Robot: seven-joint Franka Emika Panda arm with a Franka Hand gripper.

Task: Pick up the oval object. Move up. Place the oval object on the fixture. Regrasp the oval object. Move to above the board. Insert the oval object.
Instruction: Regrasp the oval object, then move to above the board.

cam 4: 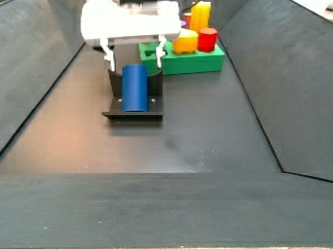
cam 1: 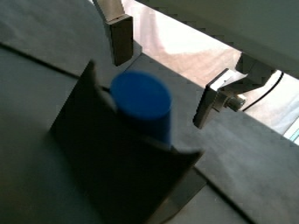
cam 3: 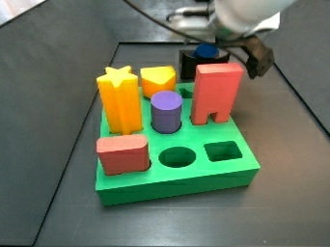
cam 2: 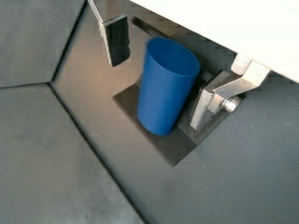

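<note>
Wrist views show gripper (cam 2: 163, 74) jaws straddling oval object (cam 2: 165, 85).

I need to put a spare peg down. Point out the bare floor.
Bare floor lies in front of the fixture toward the camera, and on both sides up to the sloped walls. It is crowded behind: the pincer straddles the oval object, with the board close by.

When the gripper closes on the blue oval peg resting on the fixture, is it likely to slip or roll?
The oval object looks smooth and rigid, so it may slip a little between the open gripper fingers. It lies against the fixture, which probably stops it rolling. Its rounded sides suggest it would roll if pushed free.
</note>
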